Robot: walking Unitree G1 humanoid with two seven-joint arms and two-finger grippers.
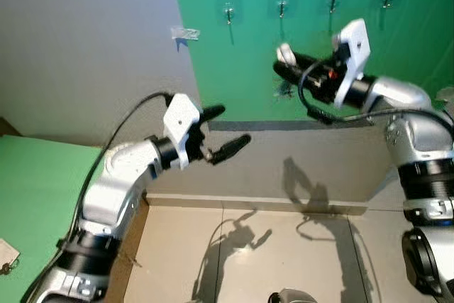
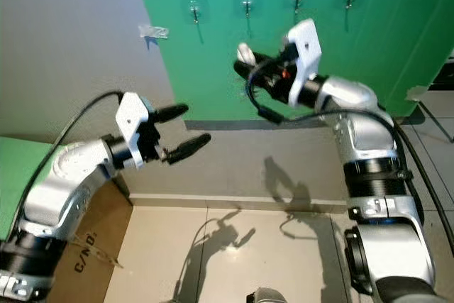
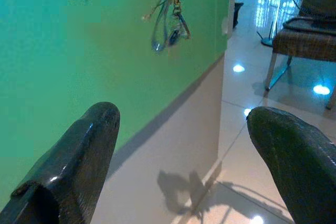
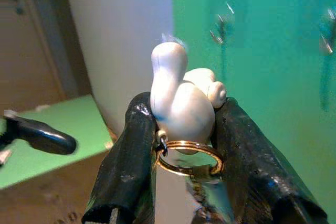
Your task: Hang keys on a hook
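My right gripper (image 1: 282,65) is raised before the green wall, shut on a white figurine keychain (image 4: 181,103). A brass ring (image 4: 188,157) hangs under the figurine and the keys (image 3: 169,24) dangle below. Several small hooks line the wall above; the nearest hook (image 1: 281,5) is just above the figurine, another hook (image 1: 228,13) further left. My left gripper (image 1: 223,133) is held out lower and to the left, open, with nothing between its fingers (image 3: 79,150).
A piece of clear tape (image 1: 184,33) is stuck on the grey wall at the left. A green surface (image 1: 35,182) lies at lower left beside a cardboard box (image 2: 85,253). A beige ledge (image 1: 284,168) runs under the green wall. A chair (image 3: 304,40) stands off to the side.
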